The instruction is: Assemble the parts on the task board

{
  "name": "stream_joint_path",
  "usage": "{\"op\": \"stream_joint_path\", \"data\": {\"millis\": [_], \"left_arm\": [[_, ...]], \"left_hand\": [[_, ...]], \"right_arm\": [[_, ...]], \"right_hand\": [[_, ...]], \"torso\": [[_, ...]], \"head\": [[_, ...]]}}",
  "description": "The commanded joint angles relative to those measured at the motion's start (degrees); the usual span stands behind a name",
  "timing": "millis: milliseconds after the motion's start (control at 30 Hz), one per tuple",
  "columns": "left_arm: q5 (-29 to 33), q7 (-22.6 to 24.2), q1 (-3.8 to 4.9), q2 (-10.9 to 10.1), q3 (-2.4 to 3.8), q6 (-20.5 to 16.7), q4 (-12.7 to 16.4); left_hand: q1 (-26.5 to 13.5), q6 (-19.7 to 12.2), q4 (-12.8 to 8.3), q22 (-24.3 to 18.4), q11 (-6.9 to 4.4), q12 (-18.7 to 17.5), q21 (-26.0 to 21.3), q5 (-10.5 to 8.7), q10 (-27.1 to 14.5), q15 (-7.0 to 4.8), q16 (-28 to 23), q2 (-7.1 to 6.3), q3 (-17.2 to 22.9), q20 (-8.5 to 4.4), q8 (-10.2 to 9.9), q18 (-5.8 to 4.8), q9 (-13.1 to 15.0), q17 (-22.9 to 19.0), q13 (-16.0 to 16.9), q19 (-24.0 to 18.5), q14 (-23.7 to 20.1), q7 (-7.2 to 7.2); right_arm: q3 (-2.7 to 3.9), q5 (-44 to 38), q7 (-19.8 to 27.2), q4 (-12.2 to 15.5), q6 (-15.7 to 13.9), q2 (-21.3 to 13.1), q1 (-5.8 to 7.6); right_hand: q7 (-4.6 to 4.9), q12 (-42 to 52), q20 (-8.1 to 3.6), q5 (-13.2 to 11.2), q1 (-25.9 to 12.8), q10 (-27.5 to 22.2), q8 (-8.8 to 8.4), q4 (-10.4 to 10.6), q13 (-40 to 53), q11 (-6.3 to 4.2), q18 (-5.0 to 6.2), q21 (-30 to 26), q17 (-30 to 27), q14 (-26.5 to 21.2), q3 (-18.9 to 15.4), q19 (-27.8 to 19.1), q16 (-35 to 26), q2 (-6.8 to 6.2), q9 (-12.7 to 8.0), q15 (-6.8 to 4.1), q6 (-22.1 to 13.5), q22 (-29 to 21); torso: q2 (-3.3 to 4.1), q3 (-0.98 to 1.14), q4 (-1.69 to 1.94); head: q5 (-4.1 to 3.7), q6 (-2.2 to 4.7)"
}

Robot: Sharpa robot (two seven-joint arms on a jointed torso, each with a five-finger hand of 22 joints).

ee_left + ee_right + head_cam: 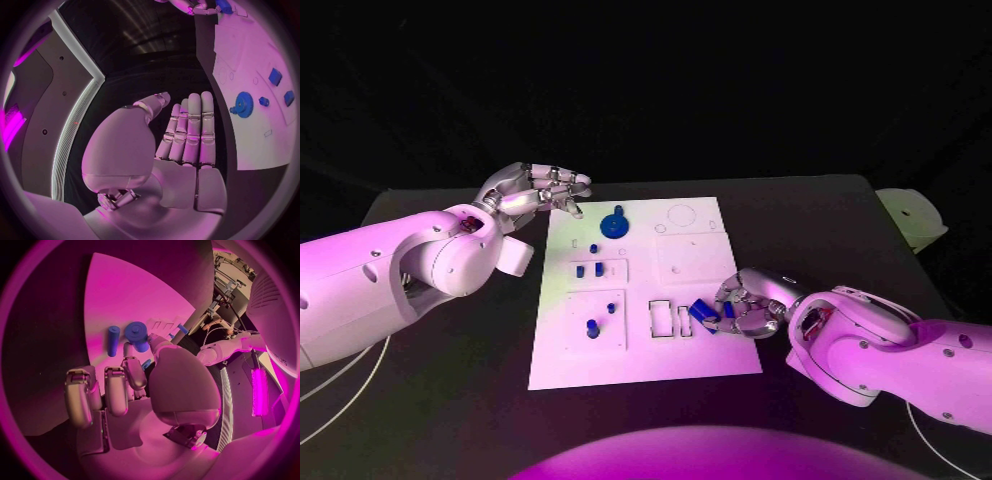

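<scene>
Over on the left, the left hand [535, 190] hung above the black table [444, 205] just off the task board's [689, 355] far left corner, holding nothing; from the left wrist, its silver fingers [190, 130] lay straight and side by side, thumb apart. Next to it, on the board's far edge, sat a round blue gear [616, 222], toothed around its rim in the left wrist view.

Moving along the flat, smooth white plate: a raised oblong panel carried small blue blocks [590, 269], with a little blue peg [594, 248] just beyond it. Nearer the robot, a second, square panel held two short blue pegs [596, 328] standing in it. Further right were two narrow rectangular slots [669, 320], outlined dark; both were empty.

At the board's right edge, the right hand [750, 306] was curled in, pinching a blue part [708, 313] at its fingertips right beside those slots. From the right wrist, a blue cylinder [113, 340] and a blue round-headed piece [137, 334] showed past the fingers.
</scene>
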Motion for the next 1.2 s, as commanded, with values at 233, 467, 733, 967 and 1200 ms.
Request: {"op": "stream_joint_path", "data": {"millis": [233, 467, 733, 967, 1200], "left_arm": [[0.7, 0.2, 0.03, -0.1, 0.04, 2.1, 0.3], [0.7, 0.1, 0.03, -0.1, 0.04, 2.5, 0.3], [0.7, 0.0, 0.04, -0.1, 0.04, 2.8, 0.3], [0.7, -0.2, 0.04, 0.1, 0.04, 3.1, 0.2], [0.7, -0.3, 0.03, 0.2, 0.03, 3.3, 0.1]], "left_hand": [[-0.2, -0.4, 0.3, -0.1, -0.11, 0.1, -0.3, 0.21, -0.4, 0.23, 0.2, 0.41, 0.1, -0.01, -0.2, 0.31, -0.1, 0.1, 0.1, 0.6, -0.1, 0.14], [-0.2, -0.4, 0.3, -0.1, -0.10, 0.1, -0.3, 0.22, -0.5, 0.23, 0.2, 0.43, 0.1, -0.01, -0.2, 0.31, -0.1, 0.1, 0.1, 0.6, -0.2, 0.15], [-0.1, -0.5, 0.3, -0.2, -0.09, 0.1, -0.4, 0.23, -0.5, 0.24, 0.2, 0.44, 0.1, -0.01, -0.2, 0.31, -0.1, 0.1, 0.1, 0.7, -0.2, 0.16], [-0.1, -0.5, 0.3, -0.2, -0.09, 0.1, -0.4, 0.23, -0.5, 0.24, 0.2, 0.44, 0.1, -0.01, -0.2, 0.31, -0.1, 0.1, 0.1, 0.7, -0.2, 0.16], [-0.1, -0.6, 0.3, -0.3, -0.07, 0.0, -0.6, 0.24, -0.6, 0.25, 0.1, 0.48, 0.1, -0.01, -0.3, 0.31, -0.1, 0.1, 0.1, 0.7, -0.3, 0.18]], "right_arm": [[-0.03, -2.9, -2.6, -0.9, 2.5, 2.2, -0.62], [-0.03, -4.7, -3.2, -1.6, 3.0, 3.3, -1.02], [-0.03, -3.6, -3.1, -2.0, 3.7, 3.9, -1.14], [-0.02, -3.1, -3.4, -2.1, 2.7, 4.4, -1.16], [0.00, -0.5, -2.8, -1.8, -2.7, 4.3, -1.16]], "right_hand": [[-0.14, 0.2, -0.17, 0.2, -1.4, -0.1, -0.23, 0.1, 0.2, -0.23, -0.74, 0.2, 4.8, 4.1, -1.0, 5.9, 0.2, -0.19, -0.1, -0.14, 0.7, 15.0], [-0.26, 0.6, -0.21, 0.0, -0.8, 0.1, -0.20, -0.2, 0.6, -0.33, -0.78, 0.4, 5.0, 4.1, -1.4, 6.0, 0.3, -0.39, -0.1, -0.21, 0.9, 15.0], [-0.39, 1.2, -0.31, -0.2, 1.4, 0.4, -0.15, -0.4, 1.4, -0.46, -0.80, 0.5, 5.2, 4.1, -1.6, 6.0, 0.4, -0.40, 0.0, -0.33, 1.4, 15.1], [-0.40, 1.8, -0.41, -2.3, 7.8, 0.6, -0.67, -2.2, 2.3, -0.55, -0.80, 0.5, 5.5, 4.2, 0.4, 6.0, 0.6, -0.47, -0.4, -0.41, 1.9, 15.1], [-0.74, 3.6, -0.64, 3.1, 10.2, 1.6, -1.11, -2.6, 4.1, -0.88, -0.80, 0.5, 6.1, 4.3, 3.8, 6.0, 0.9, -0.75, -1.0, -0.69, 3.4, 15.1]], "torso": [[0.07, 0.05, -0.03], [0.02, 0.00, -0.03], [-0.01, 0.02, -0.10], [-0.05, -0.02, -0.05], [-0.03, -0.05, -0.02]], "head": [[0.07, 0.11], [0.18, -0.02], [0.11, 0.16], [-0.05, 0.33], [0.00, 0.32]]}}
